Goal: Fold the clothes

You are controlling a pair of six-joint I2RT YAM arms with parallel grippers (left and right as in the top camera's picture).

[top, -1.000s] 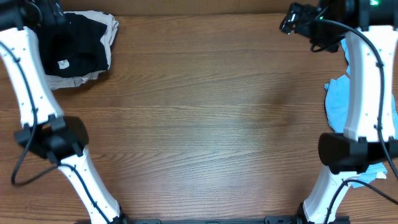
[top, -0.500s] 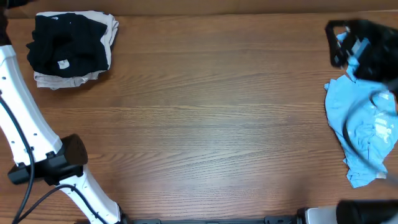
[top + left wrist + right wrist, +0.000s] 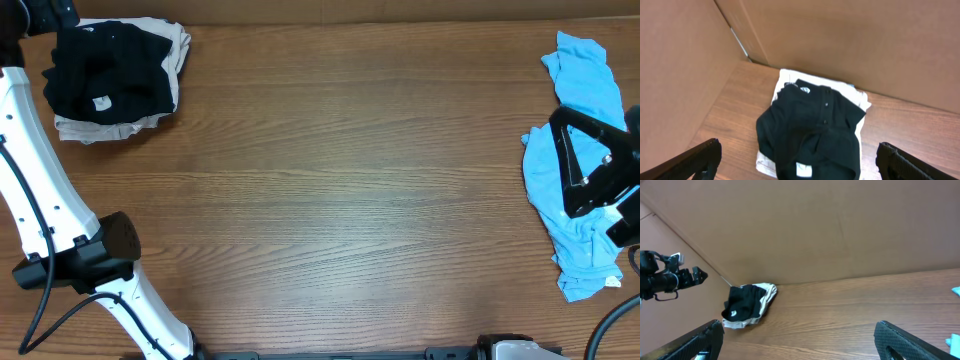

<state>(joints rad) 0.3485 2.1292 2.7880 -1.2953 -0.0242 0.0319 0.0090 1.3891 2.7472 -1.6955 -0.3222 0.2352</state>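
The black T-shirt (image 3: pixel 105 72) with a small white label lies folded at the far left on a white garment (image 3: pixel 120 125). In the left wrist view the black T-shirt (image 3: pixel 815 135) lies below my open, empty left gripper (image 3: pixel 799 159). In the overhead view the left gripper (image 3: pixel 42 12) is at the back left corner beside the pile. The light-blue shirt (image 3: pixel 575 90) lies crumpled at the right edge. My right gripper (image 3: pixel 588 165) hangs open and empty over it. The right wrist view (image 3: pixel 800 340) faces left across the table to the pile (image 3: pixel 742 305).
Brown cardboard walls (image 3: pixel 850 45) enclose the table at the back and left. The wooden tabletop (image 3: pixel 340 190) stretches between the two garments. The left arm's white link (image 3: pixel 40 170) rises along the left edge.
The right arm swung from the back right corner forward to above the light-blue shirt. The left arm lifted off the black pile toward the back left corner.
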